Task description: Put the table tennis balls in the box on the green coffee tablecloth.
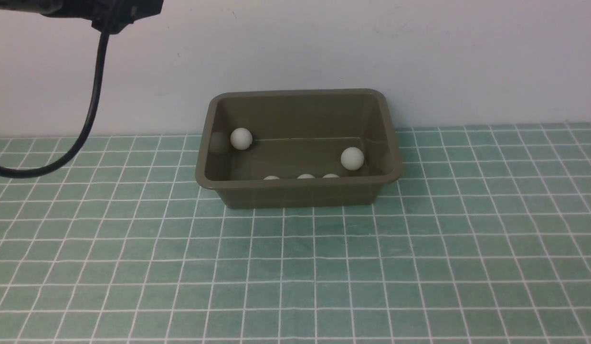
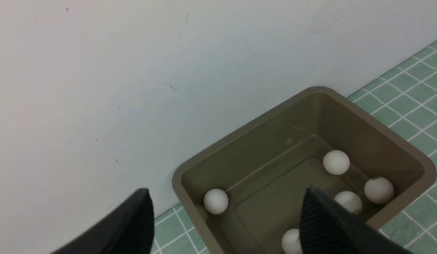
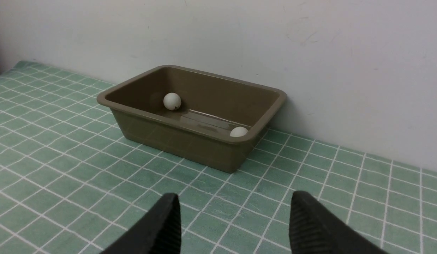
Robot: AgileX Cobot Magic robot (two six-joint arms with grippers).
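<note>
While both grippers, left (image 2: 225,218) and right (image 3: 232,225), hang spread and empty, five table tennis balls (image 2: 336,162) lie inside the box (image 1: 295,193).

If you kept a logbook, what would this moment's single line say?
balls: five, all inside box | tablecloth: no balls seen on it | left gripper: open, empty, away from box | right gripper: open, empty, away from box

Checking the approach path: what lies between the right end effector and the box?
Only bare tablecloth lies between the right end effector and the box, as the right wrist view shows.
</note>
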